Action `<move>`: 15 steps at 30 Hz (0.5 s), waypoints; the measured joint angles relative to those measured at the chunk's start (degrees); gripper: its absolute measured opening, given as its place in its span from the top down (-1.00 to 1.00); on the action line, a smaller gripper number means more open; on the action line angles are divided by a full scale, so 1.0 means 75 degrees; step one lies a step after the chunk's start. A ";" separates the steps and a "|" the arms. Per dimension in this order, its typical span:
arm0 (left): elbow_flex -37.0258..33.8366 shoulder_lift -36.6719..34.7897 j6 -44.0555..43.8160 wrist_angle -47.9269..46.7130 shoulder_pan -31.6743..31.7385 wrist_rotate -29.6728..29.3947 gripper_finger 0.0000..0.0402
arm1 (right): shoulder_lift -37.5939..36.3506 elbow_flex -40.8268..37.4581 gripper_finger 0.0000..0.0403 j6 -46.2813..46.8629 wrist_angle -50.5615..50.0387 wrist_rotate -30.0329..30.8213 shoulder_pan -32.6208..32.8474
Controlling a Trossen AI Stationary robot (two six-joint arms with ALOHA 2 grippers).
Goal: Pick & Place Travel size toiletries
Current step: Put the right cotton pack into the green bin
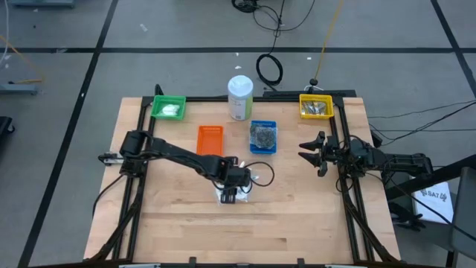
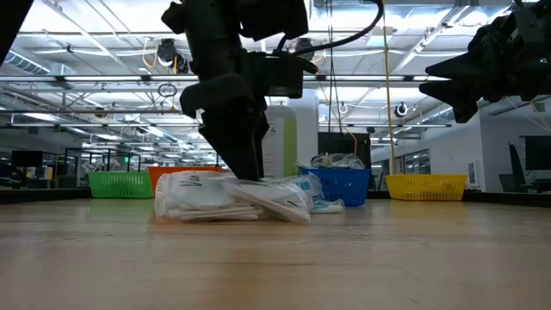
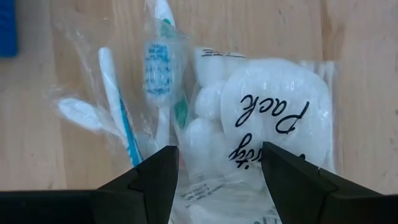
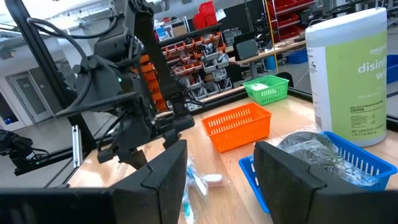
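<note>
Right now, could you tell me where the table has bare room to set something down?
The whole near half of the table, below the sachets under the left pincer, is bare wood. Also free: the patch between the blue tray and the right pincer. The far edge is crowded: green, orange, yellow trays and bottle.

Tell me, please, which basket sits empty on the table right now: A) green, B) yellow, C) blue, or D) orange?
D: the orange basket shows only bare mesh, while the green basket holds something white, the blue basket a dark crinkly heap and the yellow basket silvery items.
</note>
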 joint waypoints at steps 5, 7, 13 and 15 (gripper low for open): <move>0.0003 0.0070 0.0023 -0.0026 0.0014 0.0005 -0.13 | -0.0001 0.0000 0.13 0.0000 0.0032 0.0000 0.0001; 0.0003 0.0070 0.0014 -0.0026 0.0015 0.0008 -0.13 | 0.0002 0.0000 0.14 0.0000 0.0027 0.0000 -0.0001; 0.0003 0.0029 -0.0014 -0.0052 0.0015 0.0023 0.14 | -0.0001 0.0001 0.12 0.0000 0.0029 0.0000 0.0000; 0.0003 0.0028 -0.0015 -0.0052 0.0015 0.0024 0.29 | -0.0001 0.0000 0.12 0.0000 0.0029 0.0000 -0.0002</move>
